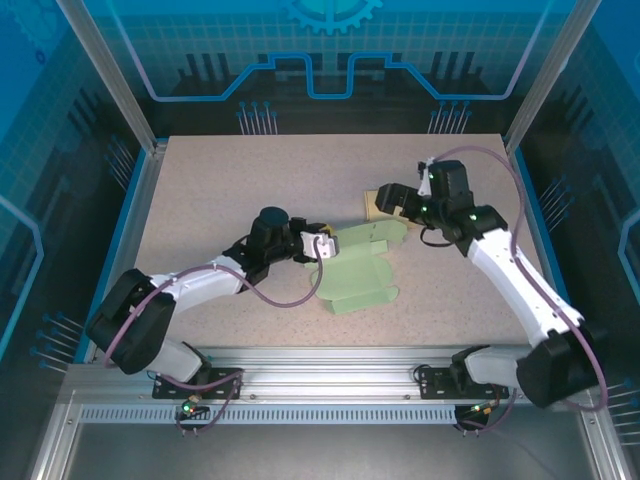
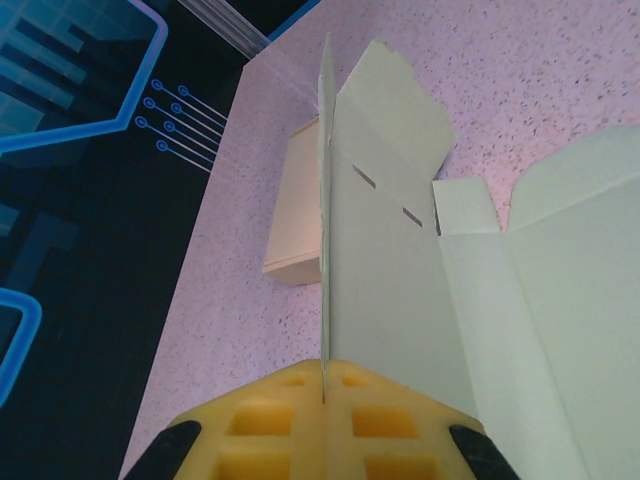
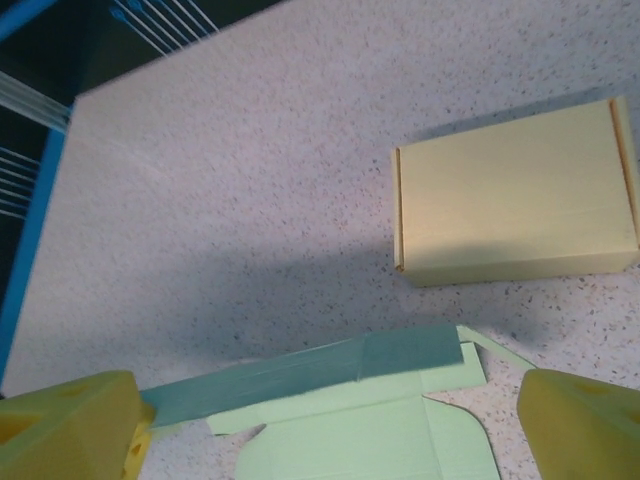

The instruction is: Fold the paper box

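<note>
Folding this wall well starts from the grip we have. Our left gripper [image 1: 322, 248] is clamped on the edge of a side panel of the green paper box [image 1: 358, 272]. In the left wrist view that panel stands on edge, rising straight up from between the fingers. We judge that the panel should be turned about its crease, not dragged, so that the rest of the sheet lies flat on the table [image 1: 240, 180]. Our right gripper [image 1: 385, 198] hovers above the far edge of the sheet with its jaws spread wide and nothing between them. We think it should press the base down or catch the neighbouring flap while the left holds its panel upright. The slotted flaps look flimsy, so a slow, gentle pull suits them.

We count one green paper box, unfolded, near the middle of the table. One cream box [image 1: 372, 207], already closed, lies just beyond it. We have two arms and two grippers.
</note>
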Action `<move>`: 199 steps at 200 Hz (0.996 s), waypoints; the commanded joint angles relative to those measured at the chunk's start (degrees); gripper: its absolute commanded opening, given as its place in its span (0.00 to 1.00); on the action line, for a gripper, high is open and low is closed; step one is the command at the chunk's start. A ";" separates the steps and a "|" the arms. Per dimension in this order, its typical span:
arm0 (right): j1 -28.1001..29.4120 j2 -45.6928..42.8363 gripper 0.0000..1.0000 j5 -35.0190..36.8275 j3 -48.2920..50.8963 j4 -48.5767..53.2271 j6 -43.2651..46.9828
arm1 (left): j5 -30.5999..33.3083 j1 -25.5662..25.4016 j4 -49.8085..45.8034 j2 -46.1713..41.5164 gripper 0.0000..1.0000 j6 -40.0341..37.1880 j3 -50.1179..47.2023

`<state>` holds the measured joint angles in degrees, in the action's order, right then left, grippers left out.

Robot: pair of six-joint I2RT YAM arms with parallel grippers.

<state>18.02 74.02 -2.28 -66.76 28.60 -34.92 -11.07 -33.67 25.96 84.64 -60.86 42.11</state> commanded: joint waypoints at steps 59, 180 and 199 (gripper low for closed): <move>1.25 14.36 0.85 -7.10 -6.83 4.33 0.26 | 5.86 -2.08 10.69 2.58 0.00 -4.01 -2.78; 1.36 16.54 0.80 -10.08 -0.74 2.06 -3.14 | 6.85 -2.11 13.88 4.60 0.00 -3.47 -2.99; 1.32 16.99 0.79 -10.33 -1.26 2.23 -2.83 | 7.07 -2.19 14.35 4.44 0.00 -3.31 -3.47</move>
<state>18.72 89.78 -11.35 -68.20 29.95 -37.50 -4.05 -35.35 36.86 88.60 -63.57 39.90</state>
